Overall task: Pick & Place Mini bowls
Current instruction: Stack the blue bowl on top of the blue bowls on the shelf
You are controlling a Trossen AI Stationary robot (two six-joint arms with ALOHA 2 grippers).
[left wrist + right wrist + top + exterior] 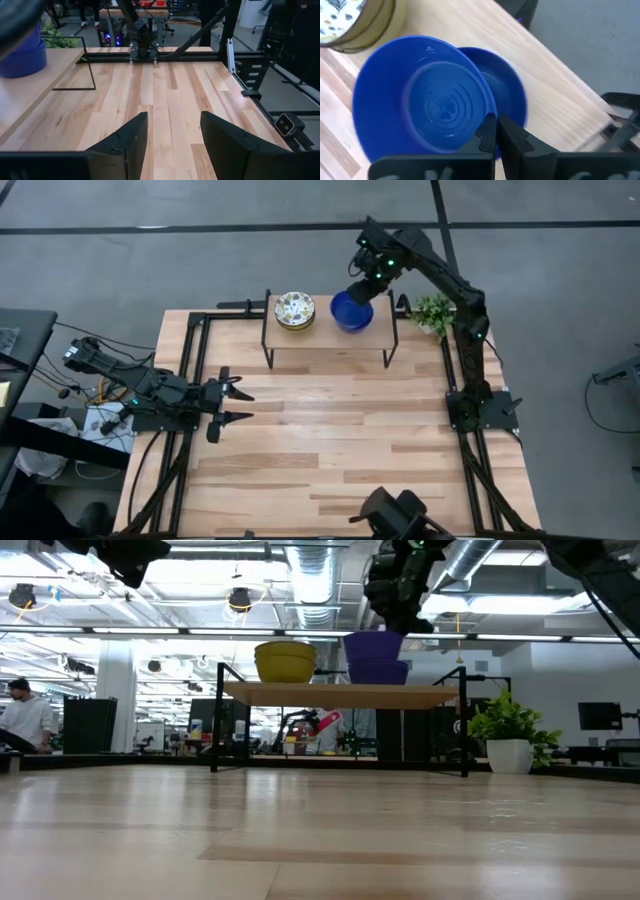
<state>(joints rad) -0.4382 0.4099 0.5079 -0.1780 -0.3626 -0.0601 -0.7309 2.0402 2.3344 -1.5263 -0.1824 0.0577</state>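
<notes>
Right gripper (366, 283): over the raised wooden shelf (330, 333) at the far edge of the table (330, 440), its fingers (487, 134) pinched on the rim of a blue bowl (422, 117)
Held blue bowl: tilted in the right wrist view, its inside with the concentric rings facing the camera; the rim wall sits between the two fingertips
Blue stack (351, 311): directly under the right gripper on the shelf; in the right wrist view another blue bowl (507, 95) shows just behind and below the held one, and whether the two touch cannot be told; in the low view the blue bowls (376, 658) read as a stack right beneath the gripper
Patterned bowls (295, 310): on the same shelf, beside the right gripper and near the blue stack but apart from it; white speckled inside seen from above, stacked, how many cannot be told
Potted plant (433, 313): on the table beside the right arm, just off the shelf's end, on the other side of the gripper from the patterned bowls
Left gripper (236, 404): high over the table's left side, well apart from the shelf and bowls, fingers (125, 142) spread with bare wood between them, holding nothing
Person (22, 715): in the room beyond the table, seen in the low view
</notes>
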